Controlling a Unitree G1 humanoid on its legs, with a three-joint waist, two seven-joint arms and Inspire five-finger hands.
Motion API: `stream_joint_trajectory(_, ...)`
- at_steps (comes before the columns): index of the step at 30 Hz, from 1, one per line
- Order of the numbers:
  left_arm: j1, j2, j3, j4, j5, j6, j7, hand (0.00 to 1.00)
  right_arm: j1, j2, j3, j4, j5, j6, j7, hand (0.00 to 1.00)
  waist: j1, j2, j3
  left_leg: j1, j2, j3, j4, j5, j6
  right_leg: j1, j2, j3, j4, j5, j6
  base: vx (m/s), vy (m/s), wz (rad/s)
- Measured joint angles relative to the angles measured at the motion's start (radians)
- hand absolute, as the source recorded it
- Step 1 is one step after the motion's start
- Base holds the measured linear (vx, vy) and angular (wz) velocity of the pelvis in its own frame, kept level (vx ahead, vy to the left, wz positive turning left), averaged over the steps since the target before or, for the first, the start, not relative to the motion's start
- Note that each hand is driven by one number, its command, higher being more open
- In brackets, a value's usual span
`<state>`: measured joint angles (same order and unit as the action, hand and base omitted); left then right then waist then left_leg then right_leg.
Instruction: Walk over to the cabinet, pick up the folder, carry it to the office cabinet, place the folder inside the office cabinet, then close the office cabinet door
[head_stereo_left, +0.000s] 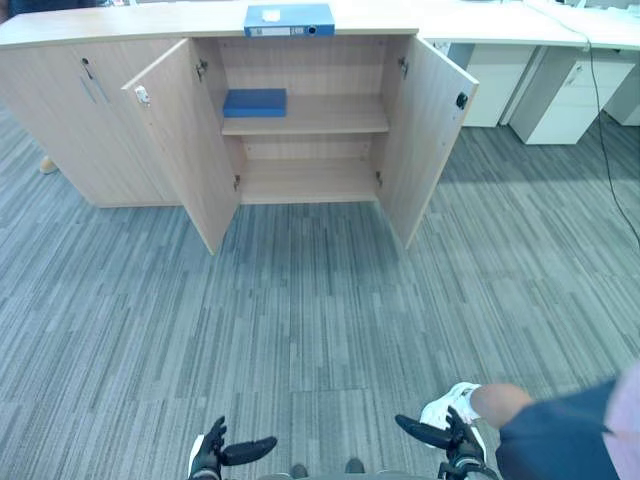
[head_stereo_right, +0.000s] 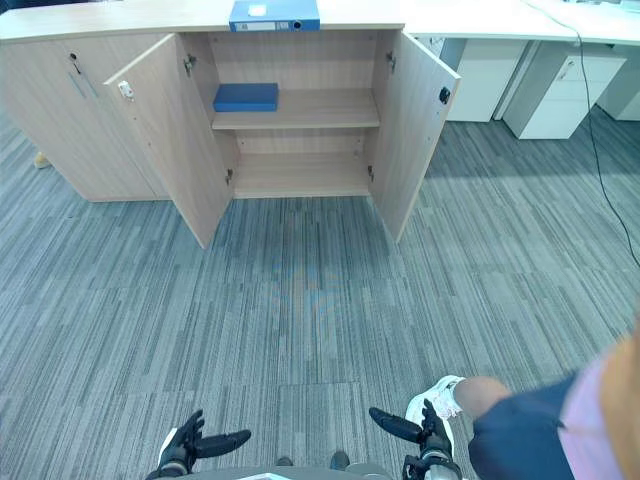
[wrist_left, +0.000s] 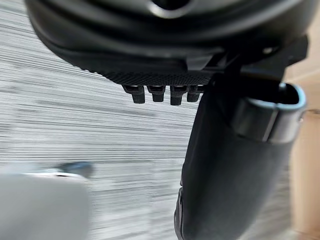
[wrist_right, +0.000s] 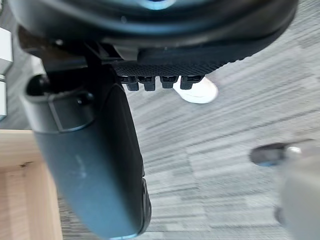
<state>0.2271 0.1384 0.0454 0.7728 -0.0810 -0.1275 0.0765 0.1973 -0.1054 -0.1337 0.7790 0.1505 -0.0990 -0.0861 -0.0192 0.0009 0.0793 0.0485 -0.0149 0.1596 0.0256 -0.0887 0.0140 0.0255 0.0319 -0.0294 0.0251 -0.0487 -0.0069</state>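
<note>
Hands (head_stereo_left: 208, 455) (head_stereo_left: 455, 440) over striped carpet (head_stereo_left: 320, 320), cabinet (head_stereo_left: 180, 140) beyond

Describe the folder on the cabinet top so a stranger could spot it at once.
Across the grey carpet stands a long light-wood cabinet with two doors open. The folder lies flat on its top, just above that open section. It is bright blue with a white spine label, unlike the darker plain blue item on the upper shelf inside.

The cabinet (head_stereo_left: 310, 65) stands ahead, its left door (head_stereo_left: 180, 140) and right door (head_stereo_left: 425, 130) swung outward. A folder (head_stereo_left: 289, 19) lies on its top. A flat box (head_stereo_left: 254, 102) lies left on the upper shelf (head_stereo_left: 335, 118). Drawer units (head_stereo_left: 560, 95) stand right of the cabinet.
</note>
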Motion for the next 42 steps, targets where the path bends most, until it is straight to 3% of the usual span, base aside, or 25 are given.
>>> stream_joint_trajectory(5, -0.006, -0.001, 0.034, -0.119, -0.020, -0.037, -0.001, 1.00, -0.033, -0.006, -0.014, -0.078, -0.073, -0.004, 0.001, 1.00, -0.016, 0.005, 0.017, 0.023, -0.002, 0.020, -0.024, -0.009, -0.014, 0.017, -0.001, 0.000, -0.018, 0.001, 0.002, 0.09, 0.026, -0.08)
stream_joint_trajectory(10, 0.003, -0.002, 0.053, -0.179, -0.021, -0.038, -0.001, 1.00, -0.062, -0.017, -0.014, -0.107, -0.131, -0.004, 0.002, 1.00, -0.017, 0.007, 0.052, 0.018, -0.003, 0.041, 0.015, -0.040, -0.049, 0.029, -0.008, 0.006, -0.028, 0.000, 0.004, 0.07, 0.013, -0.07)
stream_joint_trajectory(14, 0.008, -0.008, 0.055, -0.206, -0.040, -0.038, -0.001, 1.00, -0.086, -0.047, -0.014, -0.119, -0.151, -0.004, 0.002, 1.00, -0.011, 0.034, 0.072, -0.043, 0.004, 0.052, 0.106, -0.101, -0.035, -0.007, -0.012, 0.017, 0.003, -0.024, 0.037, 0.06, 0.012, -0.11)
stream_joint_trajectory(16, 0.011, -0.013, 0.056, -0.238, -0.049, -0.038, 0.000, 1.00, -0.097, -0.070, -0.016, -0.119, -0.153, -0.003, -0.001, 1.00, -0.003, 0.052, 0.087, -0.057, 0.005, 0.059, 0.141, -0.154, 0.005, -0.105, -0.018, 0.008, 0.215, -0.133, 0.062, 0.05, 0.043, -0.07)
stream_joint_trajectory(17, 0.010, -0.012, 0.059, -0.244, -0.049, -0.038, 0.000, 1.00, -0.098, -0.070, -0.016, -0.119, -0.153, -0.003, -0.002, 1.00, -0.003, 0.048, 0.095, -0.050, 0.000, 0.058, 0.147, -0.160, 0.014, -0.135, -0.026, -0.004, 0.297, -0.161, 0.069, 0.04, 0.046, 0.12)
stream_joint_trajectory(19, 0.008, -0.006, 0.063, -0.250, -0.059, -0.037, 0.005, 1.00, -0.087, -0.068, -0.013, -0.119, -0.152, -0.002, -0.002, 1.00, -0.016, 0.047, 0.108, -0.017, -0.016, 0.024, 0.150, -0.179, 0.036, -0.283, -0.080, -0.093, 0.645, -0.205, 0.076, 0.11, 0.037, 0.36)
stream_joint_trajectory(21, 0.010, 0.006, 0.063, -0.250, -0.062, -0.035, 0.012, 1.00, -0.072, -0.065, -0.012, -0.119, -0.145, 0.000, -0.001, 1.00, -0.020, 0.041, 0.125, 0.030, -0.021, -0.004, 0.136, -0.193, 0.041, -0.333, -0.122, -0.152, 0.715, -0.255, 0.058, 0.25, -0.008, 0.44)
stream_joint_trajectory(24, -0.021, 0.018, 0.063, -0.247, -0.080, -0.034, 0.014, 1.00, -0.081, -0.072, 0.002, -0.119, -0.144, 0.001, -0.002, 1.00, -0.030, 0.066, 0.171, 0.096, 0.034, -0.048, 0.084, -0.197, 0.036, -0.433, -0.132, -0.248, 0.607, -0.256, 0.048, 0.39, -0.101, 0.49)
stream_joint_trajectory(26, -0.039, 0.025, 0.063, -0.242, -0.088, -0.035, 0.015, 1.00, -0.090, -0.074, 0.026, -0.119, -0.144, 0.001, -0.002, 1.00, -0.038, 0.070, 0.178, 0.119, 0.077, -0.066, 0.058, -0.199, 0.018, -0.494, -0.122, -0.271, 0.438, -0.163, 0.056, 0.48, -0.190, 0.49)
stream_joint_trajectory(27, -0.046, 0.029, 0.062, -0.231, -0.094, -0.036, 0.018, 1.00, -0.092, -0.074, 0.038, -0.121, -0.144, 0.001, -0.002, 1.00, -0.049, 0.056, 0.181, 0.153, 0.090, -0.068, 0.048, -0.216, -0.027, -0.499, -0.117, -0.260, 0.284, -0.039, 0.048, 0.43, -0.177, 0.42)
stream_joint_trajectory(28, -0.046, 0.030, 0.062, -0.222, -0.094, -0.036, 0.020, 1.00, -0.087, -0.074, 0.043, -0.122, -0.144, 0.000, -0.002, 1.00, -0.053, 0.047, 0.181, 0.174, 0.094, -0.068, 0.047, -0.230, -0.051, -0.498, -0.120, -0.249, 0.244, 0.048, 0.040, 0.58, -0.248, 0.33)
stream_joint_trajectory(29, -0.056, 0.011, 0.061, -0.187, -0.094, -0.033, 0.028, 1.00, -0.100, -0.084, 0.042, -0.120, -0.144, 0.003, -0.003, 1.00, -0.054, 0.068, 0.185, 0.207, 0.130, -0.067, 0.058, -0.247, -0.090, -0.508, -0.105, -0.255, 0.326, 0.129, -0.013, 0.48, -0.202, 0.12)
stream_joint_trajectory(31, -0.067, 0.007, 0.049, -0.177, -0.093, -0.033, 0.027, 1.00, -0.125, -0.079, 0.040, -0.126, -0.144, 0.002, -0.003, 1.00, -0.069, 0.063, 0.188, 0.155, 0.147, -0.068, 0.189, -0.206, -0.156, -0.518, -0.113, -0.265, 0.423, 0.026, -0.040, 0.57, -0.284, 0.21)
stream_joint_trajectory(33, -0.061, -0.008, 0.036, -0.175, -0.093, -0.033, 0.021, 1.00, -0.116, -0.080, 0.043, -0.123, -0.146, 0.002, -0.003, 1.00, -0.074, 0.064, 0.191, 0.049, 0.182, -0.063, 0.509, -0.092, -0.165, -0.427, -0.106, -0.280, 0.415, -0.045, -0.044, 0.59, -0.319, 0.28)
stream_joint_trajectory(34, -0.049, -0.014, 0.037, -0.177, -0.092, -0.037, 0.010, 1.00, -0.109, -0.079, 0.057, -0.120, -0.150, 0.002, -0.004, 1.00, -0.066, 0.062, 0.199, -0.049, 0.228, -0.059, 0.770, -0.061, -0.160, -0.321, -0.075, -0.284, 0.345, -0.058, -0.051, 0.57, -0.277, 0.05)
stream_joint_trajectory(36, -0.046, -0.012, 0.038, -0.177, -0.093, -0.040, 0.006, 1.00, -0.106, -0.061, 0.066, -0.121, -0.149, 0.001, -0.008, 1.00, -0.025, 0.046, 0.212, -0.197, 0.281, 0.002, 1.017, -0.120, -0.131, -0.156, -0.032, -0.268, 0.221, -0.066, -0.063, 0.58, -0.255, -0.22)
stream_joint_trajectory(37, -0.046, -0.014, 0.036, -0.179, -0.092, -0.040, 0.005, 1.00, -0.109, -0.060, 0.067, -0.122, -0.149, 0.000, -0.010, 1.00, -0.017, 0.039, 0.213, -0.237, 0.282, 0.027, 1.024, -0.133, -0.122, -0.119, -0.027, -0.259, 0.190, -0.069, -0.064, 0.50, -0.175, -0.35)
stream_joint_trajectory(39, -0.046, -0.015, 0.037, -0.181, -0.093, -0.040, 0.001, 1.00, -0.131, -0.065, 0.073, -0.122, -0.148, 0.000, -0.014, 1.00, 0.010, 0.026, 0.220, -0.361, 0.253, 0.093, 0.882, -0.161, -0.080, -0.019, -0.019, -0.213, 0.088, -0.076, -0.073, 0.53, -0.100, -0.57)
stream_joint_trajectory(41, -0.034, -0.014, 0.039, -0.182, -0.093, -0.040, 0.001, 1.00, -0.161, -0.067, 0.074, -0.118, -0.148, 0.000, -0.015, 1.00, 0.038, 0.018, 0.222, -0.422, 0.189, 0.084, 0.595, -0.149, -0.082, 0.032, -0.024, -0.153, 0.048, -0.091, -0.058, 0.52, 0.006, -0.86)
stream_joint_trajectory(42, -0.022, -0.014, 0.040, -0.181, -0.093, -0.036, 0.001, 1.00, -0.175, -0.068, 0.074, -0.114, -0.148, 0.000, -0.018, 1.00, 0.049, 0.018, 0.222, -0.442, 0.151, 0.049, 0.384, -0.087, -0.094, 0.073, -0.032, -0.120, 0.028, -0.103, -0.031, 0.58, 0.106, -0.97)
